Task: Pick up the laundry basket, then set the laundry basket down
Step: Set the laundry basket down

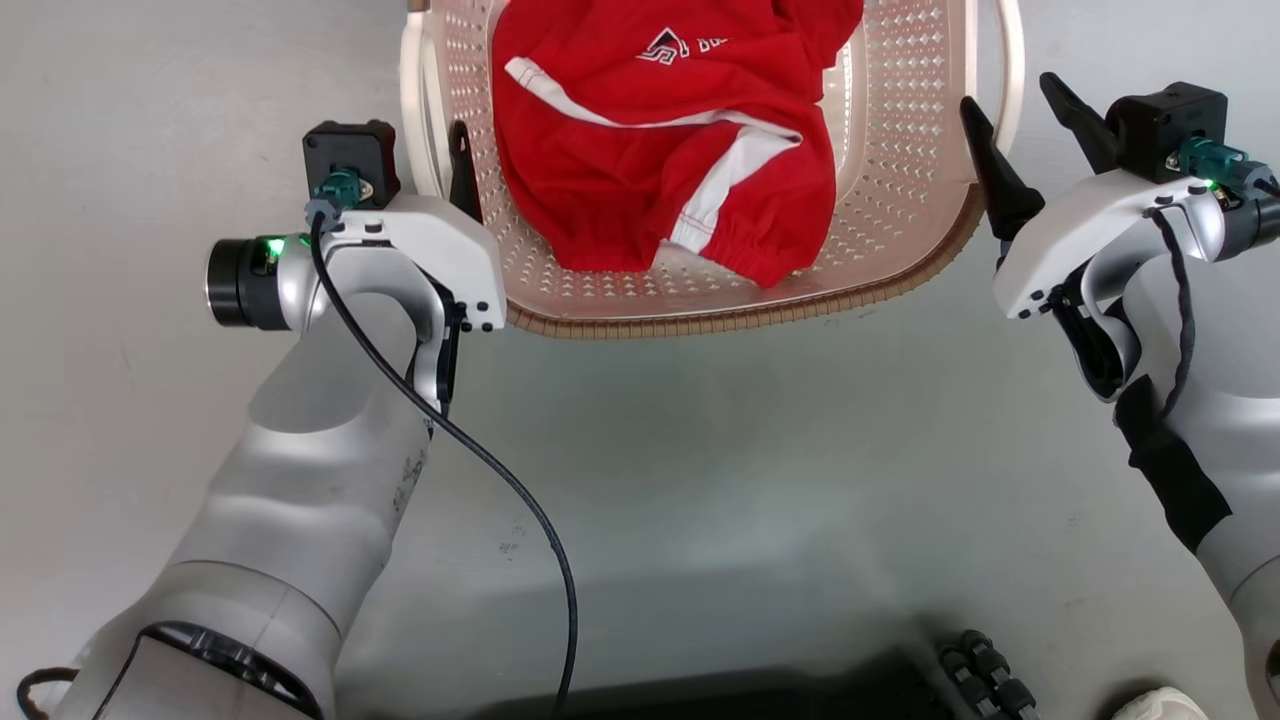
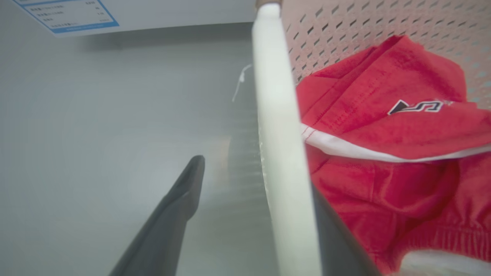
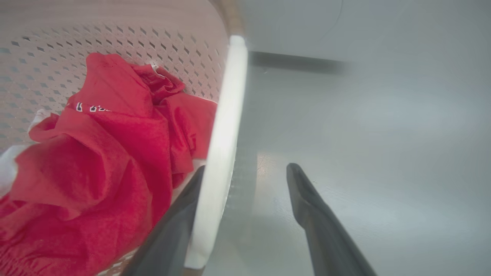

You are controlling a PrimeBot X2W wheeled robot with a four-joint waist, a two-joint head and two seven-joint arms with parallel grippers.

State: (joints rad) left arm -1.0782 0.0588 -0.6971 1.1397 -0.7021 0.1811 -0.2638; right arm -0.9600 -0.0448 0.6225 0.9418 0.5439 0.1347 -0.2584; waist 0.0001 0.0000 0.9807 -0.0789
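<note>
1. One basket (image 1: 900, 230) sits on the grey floor (image 1: 700, 450), far centre, between two grippers.
2. One red garment (image 1: 640, 170) with white trim lies inside it.
3. It has two white handles: the left handle (image 1: 415, 110) and the right handle (image 1: 1012, 60).
4. The left gripper (image 2: 253, 176) has its jaws spread astride the left handle, one finger inside the basket and one outside.
5. The right gripper (image 1: 1008, 92) has its jaws spread astride the right handle in the same way.

the left forearm (image 1: 320, 480) and right forearm (image 1: 1240, 440) are glossy silver-grey shells with white wrist housings (image 1: 440, 240) dotted with dark screws. each wrist bears a black camera block (image 1: 350, 150), a teal connector (image 1: 340, 187) and a green light (image 1: 272, 244). a black cable (image 1: 480, 460) trails along the left; dark fabric (image 1: 1175, 475) wraps the right. the fingers (image 1: 1000, 180) are long, dark, tapered.
</note>
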